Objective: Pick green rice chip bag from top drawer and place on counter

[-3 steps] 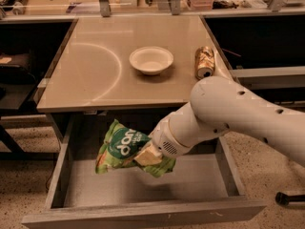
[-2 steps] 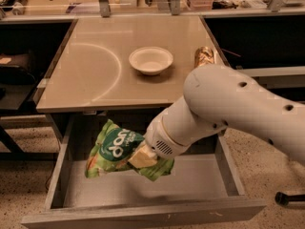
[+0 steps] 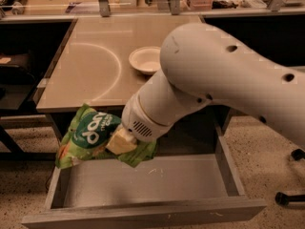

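Green rice chip bag (image 3: 89, 136) pinched in jaws, hanging above top drawer (image 3: 157, 182), left end

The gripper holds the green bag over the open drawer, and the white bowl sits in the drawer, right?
Not quite. In the camera view the white bowl sits on the counter; the gripper does hold the green bag over the open drawer.

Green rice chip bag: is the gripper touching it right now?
Touching. The camera view shows the gripper clamped on the green rice chip bag, pressed into the foil and holding it above the top drawer.
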`<state>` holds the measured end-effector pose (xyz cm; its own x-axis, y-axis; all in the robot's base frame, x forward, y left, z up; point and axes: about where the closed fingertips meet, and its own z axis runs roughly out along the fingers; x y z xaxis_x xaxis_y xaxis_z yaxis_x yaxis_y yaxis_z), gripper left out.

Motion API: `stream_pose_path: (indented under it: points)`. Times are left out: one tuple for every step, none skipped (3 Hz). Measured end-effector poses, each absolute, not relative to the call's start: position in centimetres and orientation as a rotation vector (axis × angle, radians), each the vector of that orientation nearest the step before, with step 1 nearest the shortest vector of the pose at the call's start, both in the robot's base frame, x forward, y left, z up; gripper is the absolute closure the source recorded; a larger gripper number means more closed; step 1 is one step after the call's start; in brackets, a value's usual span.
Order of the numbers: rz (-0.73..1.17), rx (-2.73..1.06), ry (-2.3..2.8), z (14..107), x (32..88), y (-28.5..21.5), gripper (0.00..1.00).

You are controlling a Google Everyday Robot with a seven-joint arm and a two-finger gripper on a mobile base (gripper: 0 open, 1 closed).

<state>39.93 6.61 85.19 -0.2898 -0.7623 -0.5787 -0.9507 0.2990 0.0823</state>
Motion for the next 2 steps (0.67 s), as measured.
stream_pose_path:
  points:
    - [0.588, -1.558, 2.085, 86.8, 42.2, 9.0, 1.0]
    - [0.587, -1.588, 2.034, 87.9, 45.0, 11.2, 1.0]
